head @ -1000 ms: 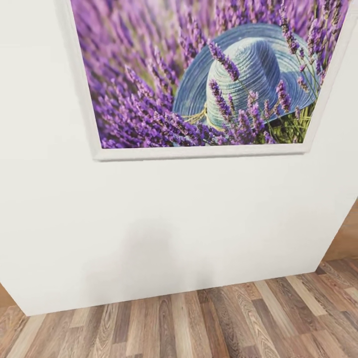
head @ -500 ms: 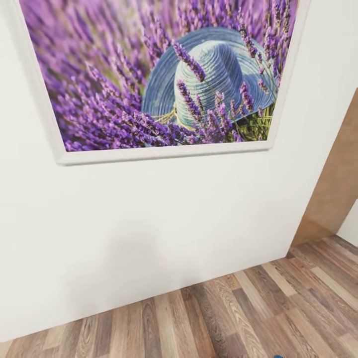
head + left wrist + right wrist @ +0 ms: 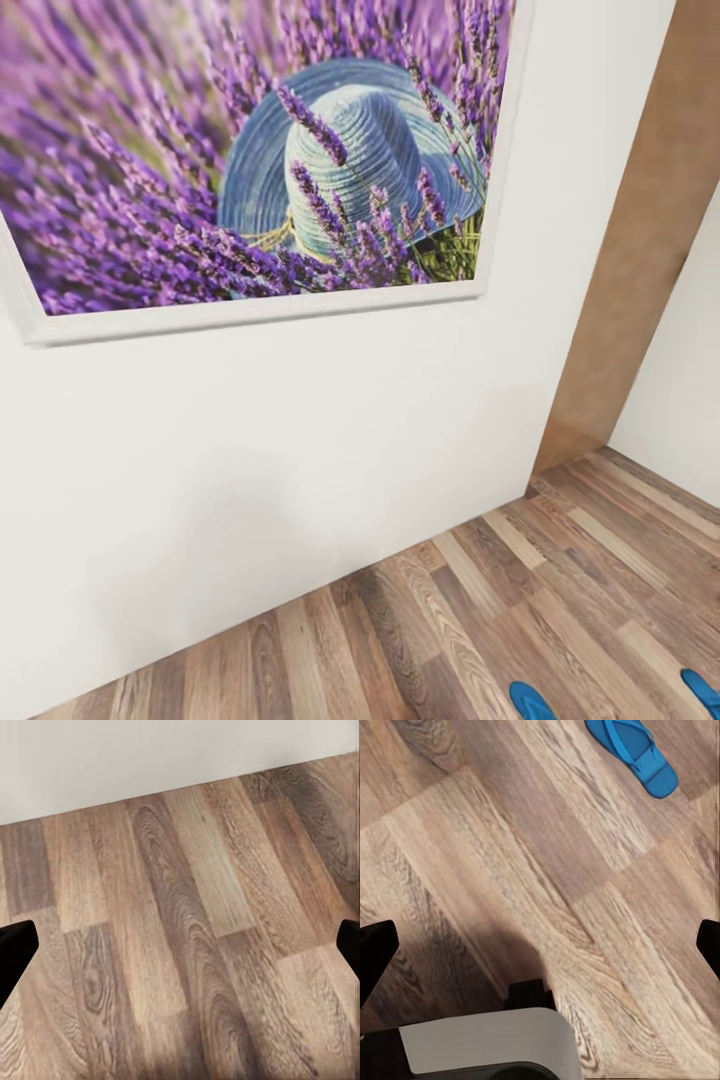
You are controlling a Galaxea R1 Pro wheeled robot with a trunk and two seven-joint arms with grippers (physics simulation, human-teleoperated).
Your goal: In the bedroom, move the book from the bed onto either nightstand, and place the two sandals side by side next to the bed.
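Two bright blue sandals poke into the bottom edge of the head view, one toe (image 3: 532,701) and another (image 3: 703,690) further right, both on the wood-plank floor. In the right wrist view part of one blue sandal (image 3: 633,751), cut off by the top edge, lies flat on the floor, well away from my right gripper (image 3: 540,949), which is open with nothing between its dark fingertips (image 3: 375,949). My left gripper (image 3: 180,945) is open too, over bare planks near the foot of a white wall (image 3: 150,757). The book, the bed and the nightstand are out of view.
A white wall (image 3: 300,450) with a large lavender-field picture (image 3: 250,160) stands close in front. A brown wooden door (image 3: 640,250) lies to the right of it. My own pale base (image 3: 480,1042) shows in the right wrist view.
The head view has swung to the right: the picture and wall slid left, the brown door widened at the right, and the blue sandal tips came in at the bottom edge.
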